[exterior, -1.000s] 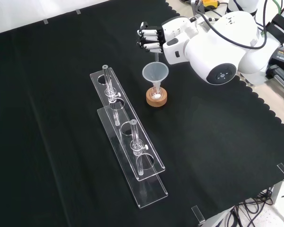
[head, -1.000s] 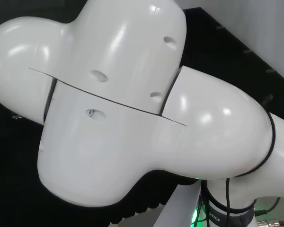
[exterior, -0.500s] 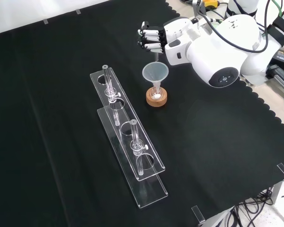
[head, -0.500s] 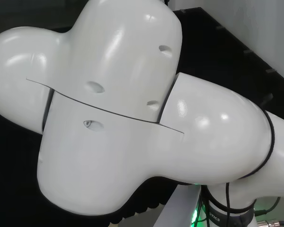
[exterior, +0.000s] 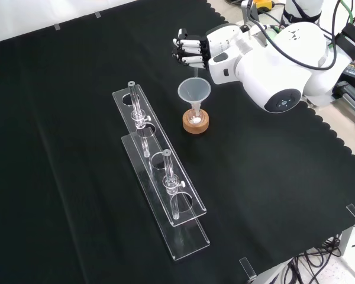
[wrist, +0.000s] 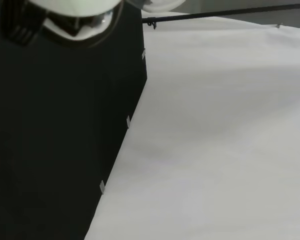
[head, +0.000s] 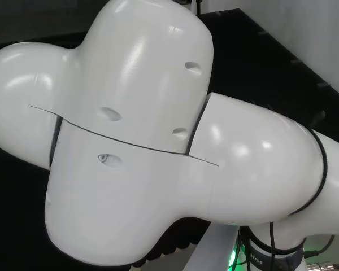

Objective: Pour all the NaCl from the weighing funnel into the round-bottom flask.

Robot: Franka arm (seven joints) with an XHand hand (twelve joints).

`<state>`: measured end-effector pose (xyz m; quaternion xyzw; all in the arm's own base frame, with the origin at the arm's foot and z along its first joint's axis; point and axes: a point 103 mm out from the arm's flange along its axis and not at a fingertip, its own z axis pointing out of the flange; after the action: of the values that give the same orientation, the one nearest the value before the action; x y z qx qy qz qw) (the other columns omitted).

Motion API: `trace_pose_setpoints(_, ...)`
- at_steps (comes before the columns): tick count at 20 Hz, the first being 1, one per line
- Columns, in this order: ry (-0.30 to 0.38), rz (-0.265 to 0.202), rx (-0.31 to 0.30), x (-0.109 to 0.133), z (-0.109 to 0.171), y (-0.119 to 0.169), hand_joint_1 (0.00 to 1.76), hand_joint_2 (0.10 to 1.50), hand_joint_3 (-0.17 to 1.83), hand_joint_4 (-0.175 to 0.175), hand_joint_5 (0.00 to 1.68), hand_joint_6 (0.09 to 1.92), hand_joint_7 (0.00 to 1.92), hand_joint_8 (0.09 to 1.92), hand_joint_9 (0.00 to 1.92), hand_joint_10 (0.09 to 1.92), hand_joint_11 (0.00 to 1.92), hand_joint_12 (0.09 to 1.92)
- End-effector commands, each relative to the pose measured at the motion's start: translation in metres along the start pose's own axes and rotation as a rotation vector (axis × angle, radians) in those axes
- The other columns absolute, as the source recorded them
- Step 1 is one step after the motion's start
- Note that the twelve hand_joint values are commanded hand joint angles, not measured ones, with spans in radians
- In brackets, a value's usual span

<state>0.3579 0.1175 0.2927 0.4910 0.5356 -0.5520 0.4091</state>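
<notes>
You're basically at the tail end here, or that's how it reads to me. Biggest thing first: the arm's white link (exterior: 282,65) hangs over the top right of the front view, and in the head view those same links block the bench completely, so you get no help from that angle.

The hand (exterior: 190,49) sits above and just behind the flask setup, apart from it, fingers curled in together with nothing visible between them. I can't make out a weighing funnel in it, though clear ware is easy to miss.

On the cloth, the long clear rack (exterior: 160,171) carries two upright glass pieces that I can't identify for sure.

The funnel (exterior: 194,92) stands upright in the round-bottom flask (exterior: 196,118) on its cork ring (exterior: 196,125). There's a small whitish patch at the flask's bottom, likely the NaCl, so the pour looks done. Whether all of it went in, you can't tell from here.
</notes>
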Motion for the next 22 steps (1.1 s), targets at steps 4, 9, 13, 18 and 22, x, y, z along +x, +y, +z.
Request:
trace_pose_setpoints(4,0.05,-0.002,-0.011,-0.002,0.003,0.0,1.1,0.65,0.75,0.175,1.17,0.89,0.57,0.66,0.83,0.39,0.74,1.09)
trace_pose_setpoints(9,0.119,-0.01,-0.007,-0.004,0.007,0.001,1.1,0.65,0.76,0.175,1.17,0.89,0.57,0.66,0.83,0.39,0.74,1.09)
trace_pose_setpoints(13,0.189,-0.014,-0.1,-0.005,0.01,-0.002,1.1,0.65,0.76,0.175,1.17,0.89,0.57,0.66,0.84,0.39,0.74,1.09)
trace_pose_setpoints(18,0.295,-0.028,-0.08,-0.01,0.013,-0.001,1.1,0.65,0.76,0.175,1.17,0.89,0.6,0.67,0.86,0.4,0.75,1.09)
trace_pose_setpoints(22,0.468,-0.063,-0.044,-0.017,0.019,0.005,1.1,0.65,0.76,0.175,1.18,0.89,0.6,0.66,0.86,0.4,0.76,1.09)
